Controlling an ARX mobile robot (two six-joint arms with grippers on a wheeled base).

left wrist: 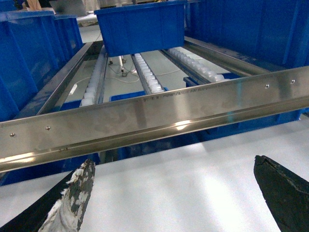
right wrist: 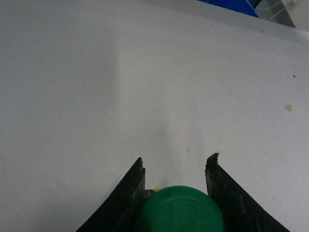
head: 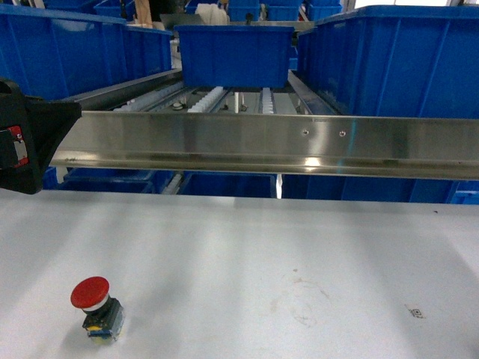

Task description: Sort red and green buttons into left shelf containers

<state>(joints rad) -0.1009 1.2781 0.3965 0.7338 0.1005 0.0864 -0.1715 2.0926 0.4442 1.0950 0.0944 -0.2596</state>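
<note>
The red button [head: 91, 294], a wide red cap on a dark body with blue and yellow bits, stands on the white table [head: 284, 247] near its front left. The green button [right wrist: 179, 210] sits between the fingers of my right gripper [right wrist: 176, 157], which is shut on it just above the tabletop; only its green cap and a yellow speck show. My left gripper [left wrist: 174, 162] hangs open over bare table in front of the steel rail [left wrist: 159, 113], nothing between its fingers. Big blue tubs [head: 75, 48] fill the left shelf side. The right gripper is outside the head view.
A steel rail [head: 262, 142] fronts a roller conveyor [head: 217, 97] carrying a blue tub [head: 236, 52]. A large blue tub [head: 389, 60] stands at the right, and more blue bins [head: 224, 183] sit under the rail. My left arm's black body [head: 19, 138] is at the left edge.
</note>
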